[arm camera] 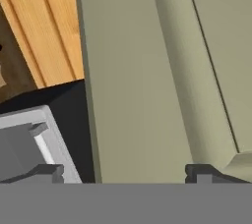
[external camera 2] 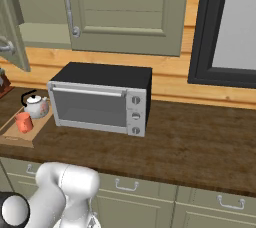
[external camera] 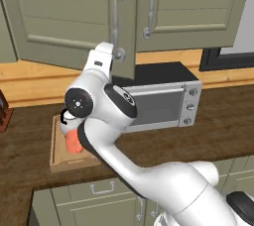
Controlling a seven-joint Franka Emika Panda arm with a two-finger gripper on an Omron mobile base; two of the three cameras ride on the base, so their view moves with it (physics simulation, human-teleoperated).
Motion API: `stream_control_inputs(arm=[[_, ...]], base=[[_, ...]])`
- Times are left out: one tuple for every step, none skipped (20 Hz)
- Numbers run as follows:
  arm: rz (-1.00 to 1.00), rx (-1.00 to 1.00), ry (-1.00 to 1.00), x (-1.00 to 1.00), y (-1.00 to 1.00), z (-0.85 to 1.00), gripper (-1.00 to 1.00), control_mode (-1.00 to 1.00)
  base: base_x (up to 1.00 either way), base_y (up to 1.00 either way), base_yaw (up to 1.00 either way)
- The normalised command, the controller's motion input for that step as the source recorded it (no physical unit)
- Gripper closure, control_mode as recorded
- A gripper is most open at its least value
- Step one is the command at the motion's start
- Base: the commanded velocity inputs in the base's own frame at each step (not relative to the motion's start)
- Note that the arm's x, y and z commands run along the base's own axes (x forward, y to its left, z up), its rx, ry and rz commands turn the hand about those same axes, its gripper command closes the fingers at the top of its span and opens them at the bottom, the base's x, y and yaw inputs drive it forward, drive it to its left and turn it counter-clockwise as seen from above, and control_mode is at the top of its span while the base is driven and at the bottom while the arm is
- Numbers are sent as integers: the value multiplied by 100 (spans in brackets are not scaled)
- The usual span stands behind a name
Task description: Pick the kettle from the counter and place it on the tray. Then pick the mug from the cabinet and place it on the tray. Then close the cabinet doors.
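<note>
Tool [arm camera: 125,173] spread wide at cabinet door [arm camera: 142,80] – tips barely visible, kettle [external camera: 67,120] and mug [external camera: 74,142] half-hidden behind arm

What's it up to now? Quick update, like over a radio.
Gripper open, empty, up against the cabinet door. Kettle and mug both on the tray. Left door ajar, not yet closed. Microwave just below.
</note>
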Motion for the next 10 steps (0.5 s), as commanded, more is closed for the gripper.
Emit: stream_control_inputs(arm=[[-8, 0, 0, 93, -45, -1, -100, -100], [-7, 0, 0, 93, -44, -1, -100, -100], [-6, 0, 0, 94, -44, -2, -100, -100], [-5, 0, 0, 93, -46, 0, -100, -100], [-4, 7, 0, 82, -52, 0, -100, -100], [-3, 6, 0, 85, -50, 0, -100, -100], [-4, 5, 0, 90, -46, 0, -100, -100], [-6, 3, 0, 91, -43, 0, -100, -100], [-8, 3, 0, 90, -41, 0, -100, -100], [-9, 4, 0, 90, -41, 0, -100, -100]], base=[[0, 0, 0], [0, 0, 0], [0, 0, 0], [0, 0, 0], [0, 0, 0], [0, 0, 0], [0, 0, 0], [0, 0, 0], [0, 0, 0], [0, 0, 0]])
